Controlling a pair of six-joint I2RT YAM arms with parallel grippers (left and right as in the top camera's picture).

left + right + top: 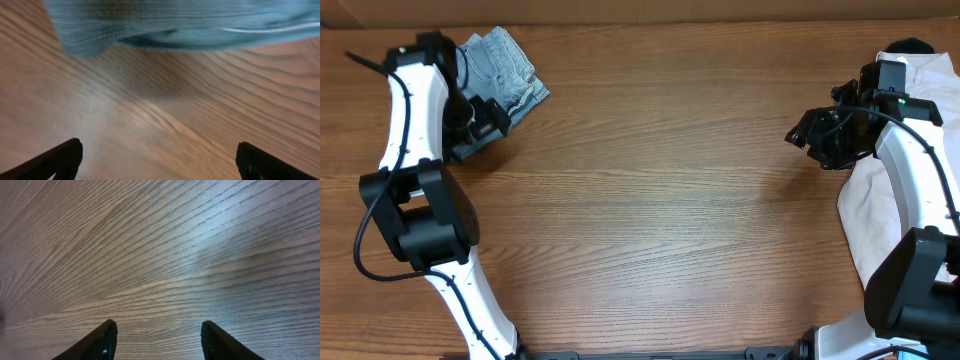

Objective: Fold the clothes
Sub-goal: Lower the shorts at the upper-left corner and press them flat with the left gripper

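Far-left corner | denim shorts (506,68) bunched | long axis seemingly diagonal

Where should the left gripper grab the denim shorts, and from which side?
Likely the near edge of the shorts, approached low across the table from where the open left gripper sits: that edge bulges up over a shadowed gap a finger could enter.

Looks like a robotics lab: wood-grain bench (660,200), left arm (405,110) and right arm (920,175) rising from its near edge, denim clothes (510,65) at the far left corner, white cloth (865,220) along the right edge.
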